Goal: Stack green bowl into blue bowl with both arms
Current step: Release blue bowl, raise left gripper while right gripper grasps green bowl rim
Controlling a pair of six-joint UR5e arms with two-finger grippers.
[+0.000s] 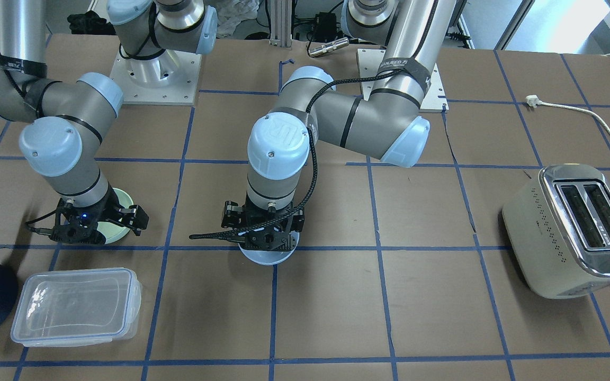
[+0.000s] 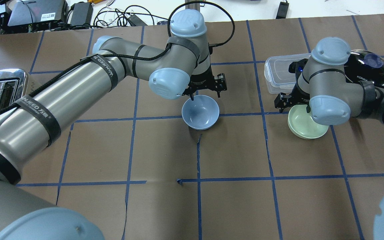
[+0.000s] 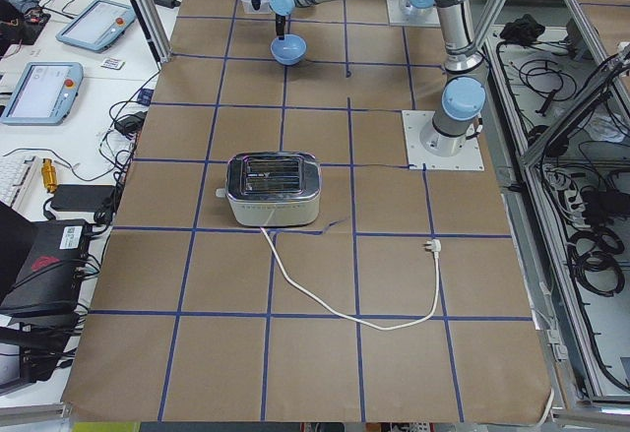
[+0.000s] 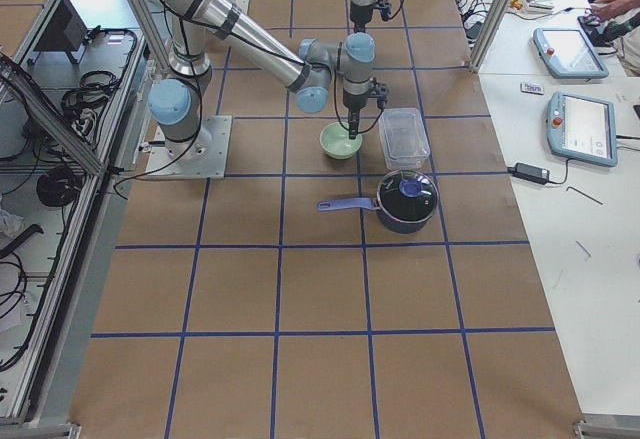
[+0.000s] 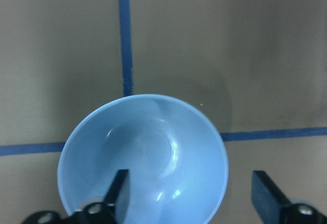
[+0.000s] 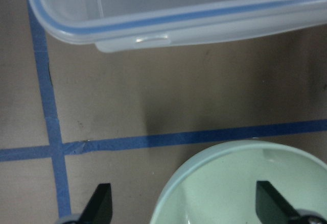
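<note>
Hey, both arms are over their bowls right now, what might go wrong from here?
1. The left arm has its jaws open well above the blue bowl; a one-sided pinch may tip it or slip.
2. The right arm has its jaws astride the green bowl, and the clear container lies close beside it; lifting might nudge it.
3. Bringing the bowls together puts both wrists close; they might collide.

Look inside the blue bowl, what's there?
Only one black finger of the left gripper hangs above it. The blue bowl looks empty; the spot under that finger is hidden.
</note>
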